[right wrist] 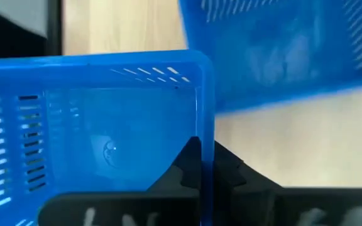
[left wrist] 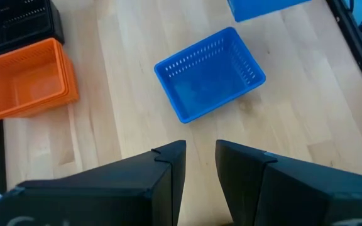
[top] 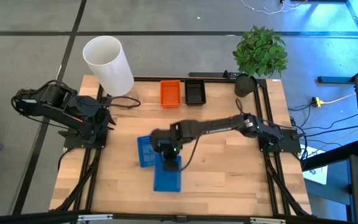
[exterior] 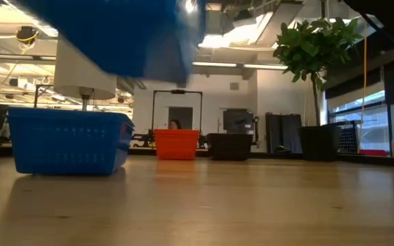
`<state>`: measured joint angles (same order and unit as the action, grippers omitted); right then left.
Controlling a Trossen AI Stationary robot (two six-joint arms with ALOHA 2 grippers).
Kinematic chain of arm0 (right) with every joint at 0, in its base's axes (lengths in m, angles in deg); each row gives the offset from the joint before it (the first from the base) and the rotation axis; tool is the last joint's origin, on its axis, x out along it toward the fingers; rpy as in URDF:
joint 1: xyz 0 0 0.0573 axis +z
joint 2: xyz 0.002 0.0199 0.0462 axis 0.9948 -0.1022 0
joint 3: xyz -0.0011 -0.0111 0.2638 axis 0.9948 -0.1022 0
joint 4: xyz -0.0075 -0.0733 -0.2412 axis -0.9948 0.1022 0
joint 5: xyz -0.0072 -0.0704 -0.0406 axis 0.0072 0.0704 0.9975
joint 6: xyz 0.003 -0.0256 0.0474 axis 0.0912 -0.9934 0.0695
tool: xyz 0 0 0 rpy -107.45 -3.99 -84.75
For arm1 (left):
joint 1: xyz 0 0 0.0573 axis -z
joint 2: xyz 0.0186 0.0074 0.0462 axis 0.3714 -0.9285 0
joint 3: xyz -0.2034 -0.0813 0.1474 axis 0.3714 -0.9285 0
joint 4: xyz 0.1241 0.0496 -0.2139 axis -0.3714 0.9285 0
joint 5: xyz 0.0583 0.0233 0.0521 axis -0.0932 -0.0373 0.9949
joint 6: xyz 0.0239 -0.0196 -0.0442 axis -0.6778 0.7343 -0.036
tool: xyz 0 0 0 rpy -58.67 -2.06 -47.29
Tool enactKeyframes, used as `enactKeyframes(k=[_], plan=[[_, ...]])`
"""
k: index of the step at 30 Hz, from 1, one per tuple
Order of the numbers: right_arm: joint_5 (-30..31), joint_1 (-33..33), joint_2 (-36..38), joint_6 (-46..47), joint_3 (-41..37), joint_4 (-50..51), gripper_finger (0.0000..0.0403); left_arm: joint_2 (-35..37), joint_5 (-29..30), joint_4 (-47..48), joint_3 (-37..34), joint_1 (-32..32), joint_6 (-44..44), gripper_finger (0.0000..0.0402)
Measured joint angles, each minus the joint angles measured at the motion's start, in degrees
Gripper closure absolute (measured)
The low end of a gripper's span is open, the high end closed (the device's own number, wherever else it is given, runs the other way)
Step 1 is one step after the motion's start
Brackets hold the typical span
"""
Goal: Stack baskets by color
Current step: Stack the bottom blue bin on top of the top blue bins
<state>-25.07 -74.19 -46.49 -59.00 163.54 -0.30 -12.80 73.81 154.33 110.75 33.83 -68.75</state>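
high view: right tool (top: 171, 163) clamped on blue basket (top: 166, 177) rim, second blue basket (top: 144, 150) just beside

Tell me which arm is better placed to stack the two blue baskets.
Right. The right gripper is shut on a blue basket's wall beside the other blue basket; the left gripper waits at the table's edge.
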Motion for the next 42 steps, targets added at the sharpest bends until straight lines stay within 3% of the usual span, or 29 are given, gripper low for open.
enactKeyframes(k=[3, 18, 24, 30, 42], plan=[[0.7, -2.1, 0.1, -2.9, 4.7, 0.5, 0.0401, 0.0, 0.0, 0.9, 0.0, 0.0, 0.0, 0.0324], [-1.0, -13.1, -3.0, -14.4, 4.4, -12.5, 0.0402, 0.3, 0.4, 0.5, 0.0, 0.0, 0.1, 0.0324], [-5.8, -13.8, -5.0, -16.1, 4.4, -16.3, 0.0403, 0.3, 0.6, 0.3, 0.0, 0.0, 1.6, 0.0324], [-7.2, -13.8, -7.1, -19.2, 4.2, -13.3, 0.0403, 0.3, 2.1, 0.3, 0.0, 0.0, 3.1, 0.0324], [-4.7, -13.9, -7.1, -20.8, 4.5, -11.4, 0.0403, 0.3, 3.2, 0.3, 0.0, 0.0, 3.3, 0.0324]])
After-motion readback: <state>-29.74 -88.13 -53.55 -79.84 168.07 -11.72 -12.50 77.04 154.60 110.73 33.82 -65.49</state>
